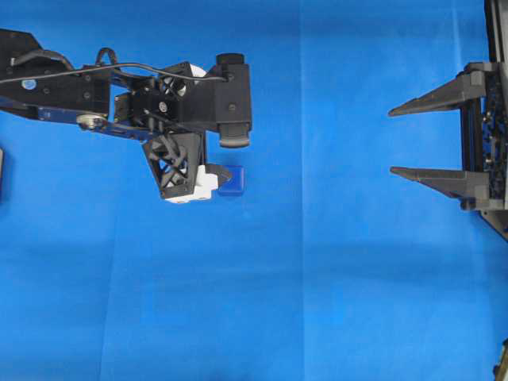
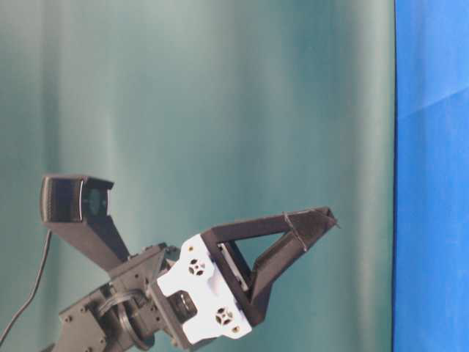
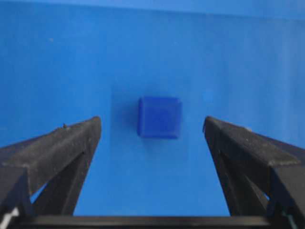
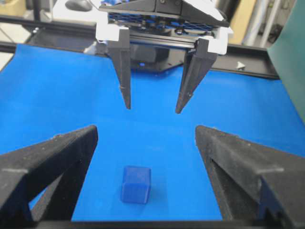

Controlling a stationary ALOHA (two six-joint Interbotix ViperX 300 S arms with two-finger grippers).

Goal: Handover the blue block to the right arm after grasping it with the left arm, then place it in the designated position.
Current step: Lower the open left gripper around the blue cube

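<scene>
Between my left pincer's [image 3: 152,143] spread-wide fingers, just ahead of the tips, the blue block [image 3: 159,117] sits square on the table; my right pincer [image 1: 405,141], also open, waits well apart.

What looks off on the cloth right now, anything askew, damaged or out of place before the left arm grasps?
Nothing stands out. The blue block sits flat and intact on the blue cloth, lined up between the open left gripper's fingers, above it. The right gripper is open at the far edge.
</scene>
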